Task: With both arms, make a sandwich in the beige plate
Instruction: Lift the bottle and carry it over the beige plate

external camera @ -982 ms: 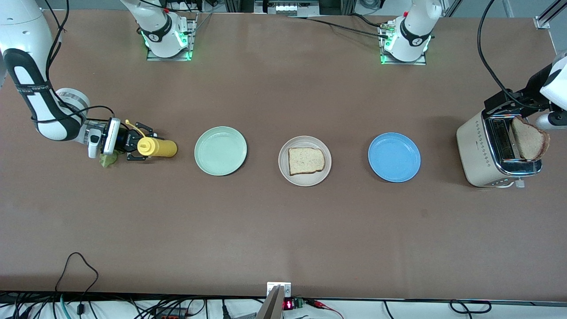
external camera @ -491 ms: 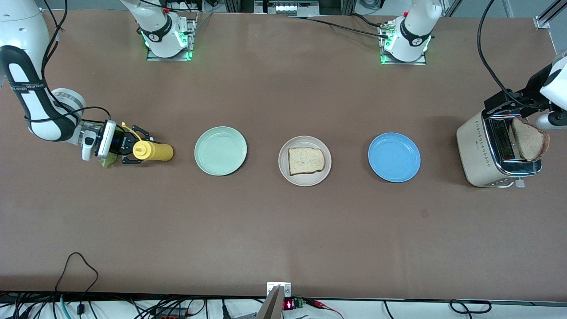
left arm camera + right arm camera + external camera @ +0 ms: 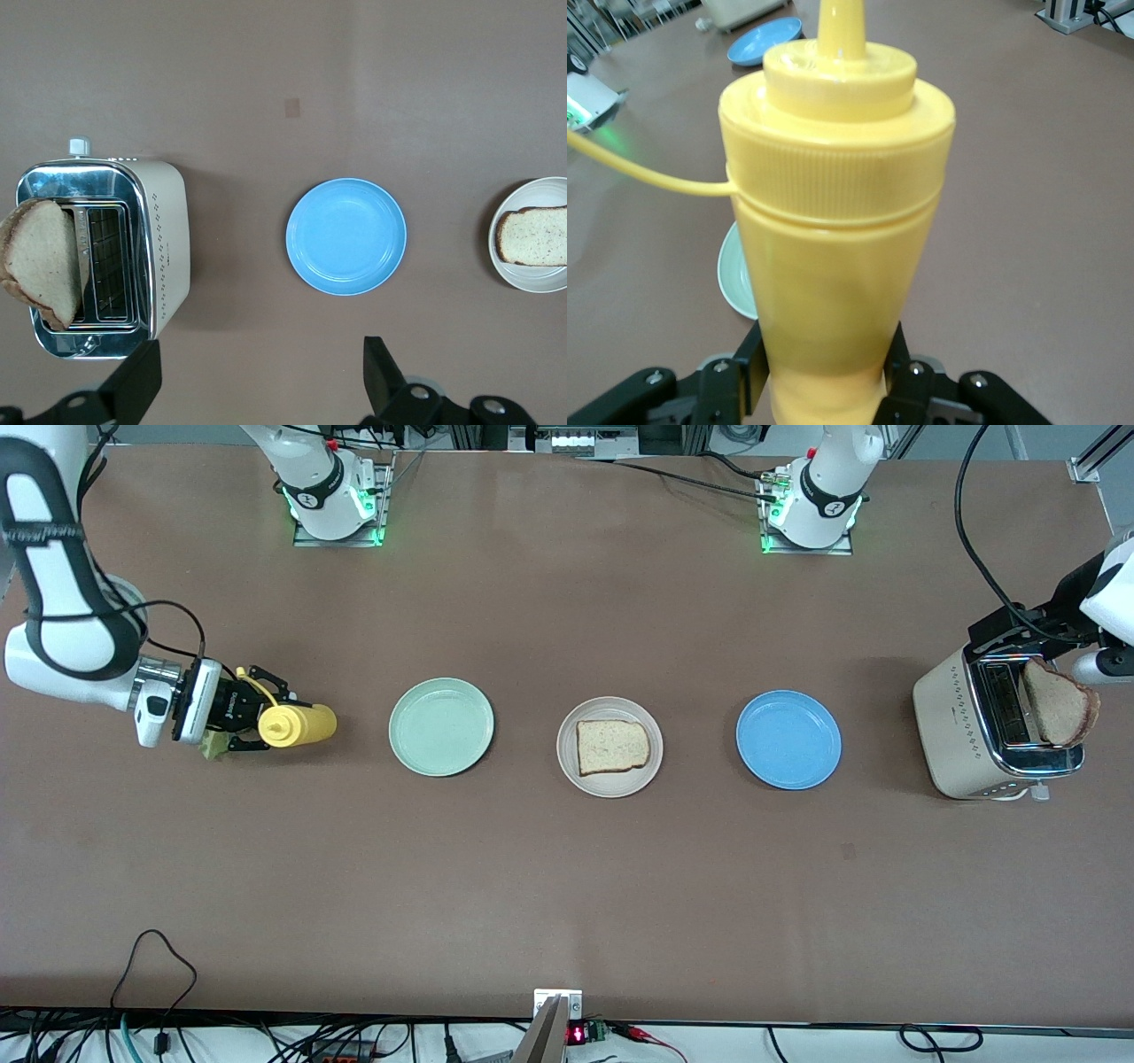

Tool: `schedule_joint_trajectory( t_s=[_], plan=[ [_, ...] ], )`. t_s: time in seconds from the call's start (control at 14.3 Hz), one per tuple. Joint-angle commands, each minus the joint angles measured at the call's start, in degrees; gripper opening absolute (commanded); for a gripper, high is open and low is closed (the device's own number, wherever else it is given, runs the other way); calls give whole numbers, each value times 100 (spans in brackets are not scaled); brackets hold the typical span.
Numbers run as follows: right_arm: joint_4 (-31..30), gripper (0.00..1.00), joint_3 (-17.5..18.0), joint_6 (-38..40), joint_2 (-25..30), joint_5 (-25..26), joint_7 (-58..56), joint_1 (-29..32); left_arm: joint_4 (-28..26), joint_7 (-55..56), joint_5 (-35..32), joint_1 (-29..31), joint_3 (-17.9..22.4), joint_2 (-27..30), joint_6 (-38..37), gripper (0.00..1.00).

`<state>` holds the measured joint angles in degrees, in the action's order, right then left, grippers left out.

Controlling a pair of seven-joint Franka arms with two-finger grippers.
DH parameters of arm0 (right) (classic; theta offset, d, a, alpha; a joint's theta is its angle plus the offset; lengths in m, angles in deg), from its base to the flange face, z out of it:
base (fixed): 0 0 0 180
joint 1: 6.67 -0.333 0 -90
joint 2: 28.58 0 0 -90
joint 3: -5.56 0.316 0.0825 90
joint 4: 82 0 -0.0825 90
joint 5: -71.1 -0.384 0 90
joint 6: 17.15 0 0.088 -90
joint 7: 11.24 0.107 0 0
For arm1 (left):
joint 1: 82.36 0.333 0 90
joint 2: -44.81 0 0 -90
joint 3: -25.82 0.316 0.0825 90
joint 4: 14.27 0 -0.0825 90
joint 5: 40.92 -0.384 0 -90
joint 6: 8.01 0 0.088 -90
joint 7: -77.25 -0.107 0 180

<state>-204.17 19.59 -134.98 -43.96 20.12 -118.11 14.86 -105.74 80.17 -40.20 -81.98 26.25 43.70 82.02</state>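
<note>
A bread slice (image 3: 611,746) lies on the beige plate (image 3: 567,766) at mid-table; both also show in the left wrist view, the slice (image 3: 536,236) on the plate (image 3: 508,270). A second bread slice (image 3: 1059,704) stands in the toaster's slot (image 3: 40,261). My left gripper (image 3: 1019,627) hangs over the toaster, open and empty (image 3: 257,390). My right gripper (image 3: 252,722) is shut on a yellow squeeze bottle (image 3: 301,724) at the right arm's end of the table (image 3: 824,363). A green lettuce leaf (image 3: 213,746) lies on the table under that gripper, mostly hidden.
A mint green plate (image 3: 441,726) lies between the bottle and the beige plate. A blue plate (image 3: 788,740) lies between the beige plate and the beige toaster (image 3: 961,726). Cables run along the table's near edge.
My right gripper has moved with the yellow bottle toward the right arm's end of the table, away from the mint green plate. The left arm has not moved.
</note>
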Motion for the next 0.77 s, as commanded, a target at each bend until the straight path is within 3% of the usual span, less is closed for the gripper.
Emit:
schedule_joint_trajectory(
  t_s=[0.0,0.28,0.7],
  plan=[
    [-132,0,458,-362,578,586,1093,-105,24,-117,41,14,-17,59,-29,100],
    [-97,0,1241,-873,1045,1939,3071,-333,24,-108,76,32,27,50,-29,100],
    [44,0,1830,-803,1529,4119,5332,-1035,24,-108,173,111,36,50,-21,100]
  ],
)
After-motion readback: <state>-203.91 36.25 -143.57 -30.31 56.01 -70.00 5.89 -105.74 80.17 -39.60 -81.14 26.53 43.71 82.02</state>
